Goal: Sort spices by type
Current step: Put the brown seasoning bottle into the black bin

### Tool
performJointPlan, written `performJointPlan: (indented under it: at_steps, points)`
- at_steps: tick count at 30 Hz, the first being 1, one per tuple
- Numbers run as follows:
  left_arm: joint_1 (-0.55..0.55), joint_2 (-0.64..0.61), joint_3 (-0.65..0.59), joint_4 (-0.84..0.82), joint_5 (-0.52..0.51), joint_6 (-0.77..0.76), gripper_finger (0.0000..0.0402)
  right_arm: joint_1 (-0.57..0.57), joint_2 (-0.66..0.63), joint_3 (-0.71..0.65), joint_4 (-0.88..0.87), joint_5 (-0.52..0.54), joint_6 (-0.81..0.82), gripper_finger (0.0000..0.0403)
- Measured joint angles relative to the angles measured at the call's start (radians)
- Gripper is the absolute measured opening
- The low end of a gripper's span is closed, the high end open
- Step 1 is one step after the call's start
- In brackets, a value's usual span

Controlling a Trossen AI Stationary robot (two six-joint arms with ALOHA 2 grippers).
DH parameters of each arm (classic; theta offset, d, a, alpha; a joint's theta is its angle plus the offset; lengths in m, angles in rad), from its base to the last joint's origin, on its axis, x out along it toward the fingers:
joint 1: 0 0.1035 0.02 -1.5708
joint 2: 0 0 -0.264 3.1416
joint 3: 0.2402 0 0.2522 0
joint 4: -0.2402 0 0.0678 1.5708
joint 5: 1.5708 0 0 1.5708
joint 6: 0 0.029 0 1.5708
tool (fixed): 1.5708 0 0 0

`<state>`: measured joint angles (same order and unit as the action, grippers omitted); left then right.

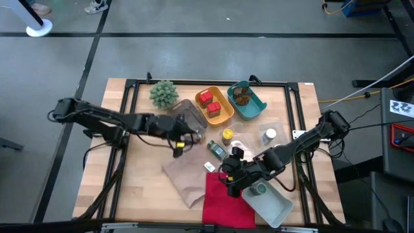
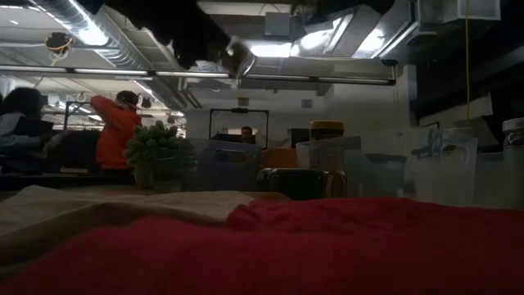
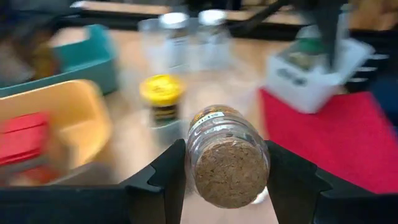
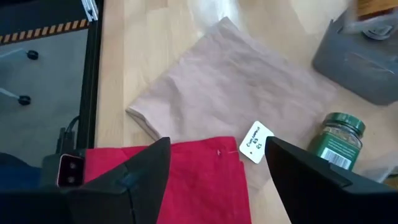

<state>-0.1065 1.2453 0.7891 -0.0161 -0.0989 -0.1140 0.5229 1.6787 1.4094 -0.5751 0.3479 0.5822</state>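
Left gripper (image 3: 227, 171) clamped jar (image 3: 228, 154) by its cork end, held over table (image 1: 142, 168) near yellow-capped jar (image 3: 161, 96); right gripper (image 4: 217, 163) gaped empty above red cloth (image 4: 186, 180); smooth glass, could've slipped out mid-move.

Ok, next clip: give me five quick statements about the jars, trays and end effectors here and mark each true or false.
1. The left end effector grips a cork-stoppered jar. True.
2. The right end effector holds the green-capped jar. False: its fingers are spread and empty, and that jar lies on the table beside the beige cloth.
3. The red tins lie in the orange tray. True.
4. The yellow-capped jar sits in the teal tray. False: it stands on the bare table, outside both trays.
5. The red cloth covers the spiky plant. False: they lie at opposite ends of the table.
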Motion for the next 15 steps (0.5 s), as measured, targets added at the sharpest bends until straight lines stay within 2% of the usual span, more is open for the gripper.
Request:
performJointPlan:
  at_steps: [6,15]
  points:
    - [0.148,-0.055,0.000,-0.198,-0.048,0.017,0.0168,0.000,-0.008,0.000,-0.003,0.000,0.000,0.0260]
    - [0.317,-0.029,0.000,-0.409,-0.062,0.008,0.0171,0.000,-0.010,0.000,-0.003,-0.001,0.000,0.0260]
